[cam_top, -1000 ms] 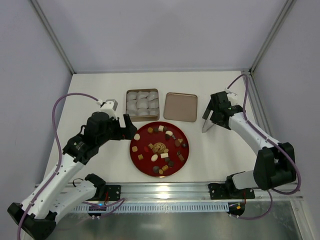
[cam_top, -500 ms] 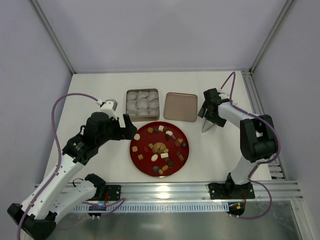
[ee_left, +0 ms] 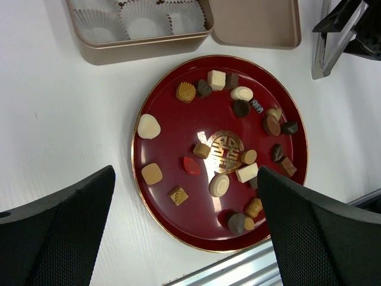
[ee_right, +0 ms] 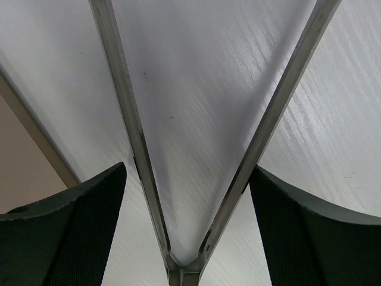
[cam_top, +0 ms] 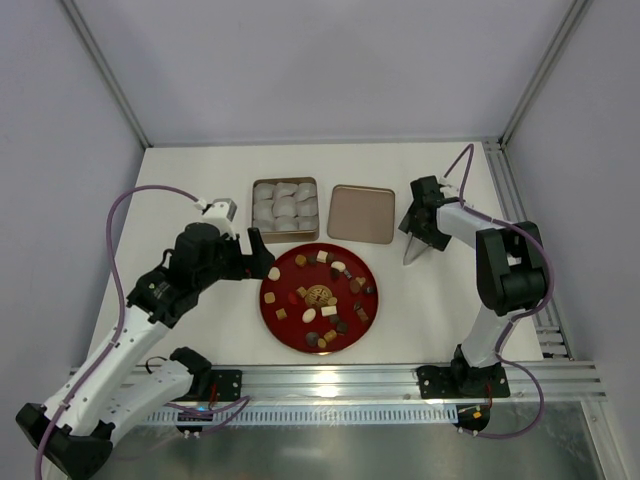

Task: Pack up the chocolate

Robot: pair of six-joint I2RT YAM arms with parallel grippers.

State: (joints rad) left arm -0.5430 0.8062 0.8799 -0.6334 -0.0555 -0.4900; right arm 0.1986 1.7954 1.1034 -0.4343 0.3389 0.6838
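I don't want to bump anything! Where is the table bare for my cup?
Bare table: the strip from the tin and lid to the back wall; also between the red plate and the right arm. Crowded: the plate, dotted with chocolate.

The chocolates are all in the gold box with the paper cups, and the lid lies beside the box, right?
No. The chocolates are all on the red plate, not in the gold box, whose paper cups look empty. The left wrist view shows it. The lid does lie beside the box.
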